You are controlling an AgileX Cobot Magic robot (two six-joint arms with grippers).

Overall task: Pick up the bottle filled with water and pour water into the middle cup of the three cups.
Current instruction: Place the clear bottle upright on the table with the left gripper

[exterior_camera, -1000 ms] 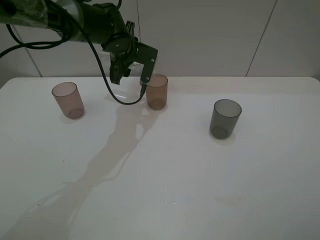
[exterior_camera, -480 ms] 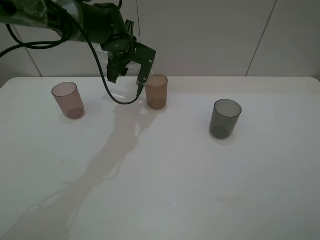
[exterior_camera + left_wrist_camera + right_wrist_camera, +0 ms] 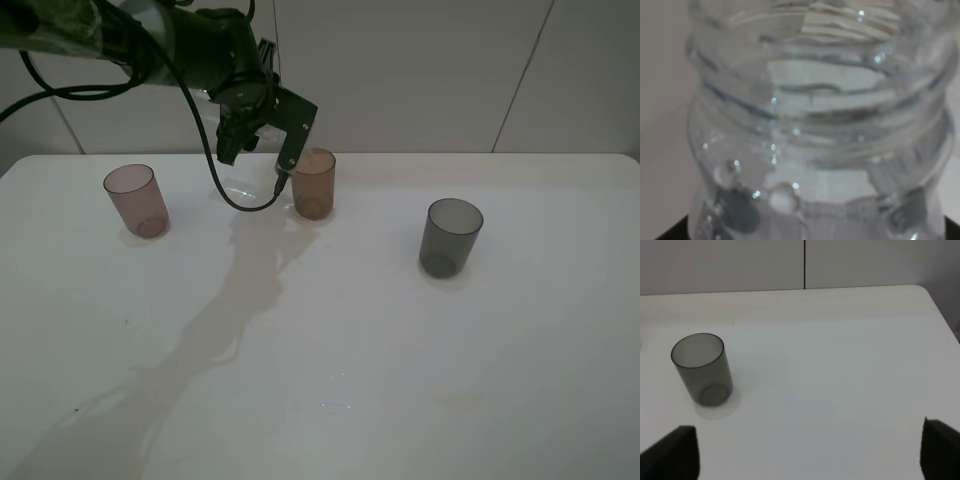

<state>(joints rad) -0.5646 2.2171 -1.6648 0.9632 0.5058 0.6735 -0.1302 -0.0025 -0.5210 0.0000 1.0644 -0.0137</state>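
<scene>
My left gripper (image 3: 262, 140) hangs above the back of the table, just left of the amber-brown middle cup (image 3: 313, 183), and is shut on the clear bottle. The bottle's threaded open neck (image 3: 815, 125) fills the left wrist view, with water drops inside. In the high view the bottle is hard to make out between the fingers. The pinkish-mauve cup (image 3: 135, 198) stands at the left and the smoky dark-grey cup (image 3: 450, 236) at the right. The grey cup also shows in the right wrist view (image 3: 702, 369). My right gripper (image 3: 805, 460) is open and empty, out of the high view.
The white table (image 3: 400, 350) runs up to a pale wall behind the cups. The left arm's black cable (image 3: 215, 170) loops down close to the table beside the amber cup. The table's far right corner (image 3: 920, 290) shows in the right wrist view.
My left gripper with the bottle has hardly moved, still close to the amber cup's rim. The three cups have not moved.
</scene>
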